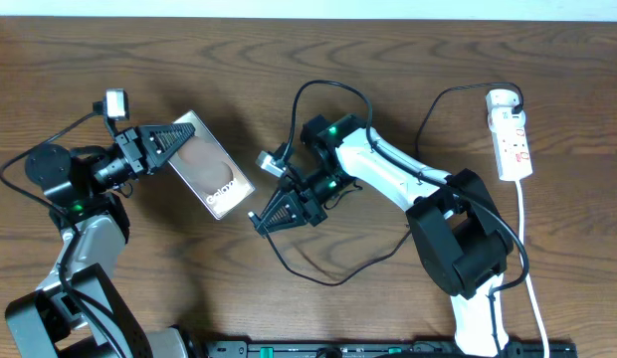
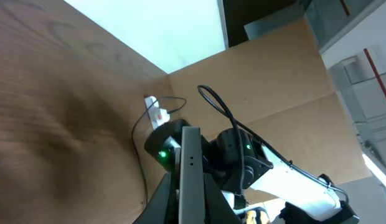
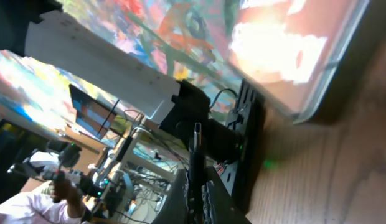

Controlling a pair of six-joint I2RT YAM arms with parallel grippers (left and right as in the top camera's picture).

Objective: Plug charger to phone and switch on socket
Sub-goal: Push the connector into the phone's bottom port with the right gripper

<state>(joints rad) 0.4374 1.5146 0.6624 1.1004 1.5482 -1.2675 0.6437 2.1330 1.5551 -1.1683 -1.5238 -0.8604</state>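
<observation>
Right now, on the overhead feed, my left gripper (image 1: 177, 138) is clamped on the upper-left end of the phone (image 1: 214, 169). The phone is held slantwise above the wooden table (image 1: 388, 60), and its pale-lettered end points down and right toward the other arm. It is lifted off the wood. On the left wrist camera the phone (image 2: 190, 174) shows edge-on as a thin grey strip pinched between the fingers. The right arm is beyond it, and the socket (image 2: 157, 114) is small in the far corner.

My right gripper (image 1: 263, 218) sits just beside the phone's lower-right corner, pointing down and left. It is closed on the charger (image 1: 328, 282), whose black cable loops across the table below and behind that arm. On the right wrist camera the charger's thin black plug end (image 3: 195, 152) stands up between the fingers. The phone's glossy face (image 3: 286, 50) fills the upper right with bright reflections. The plug tip looks near the phone's edge, but the two do not touch.

The socket (image 1: 510, 134) lies at the table's upper right, well apart from both grippers. Its white cord trails down the right side. Its switches are too small for me to read.
</observation>
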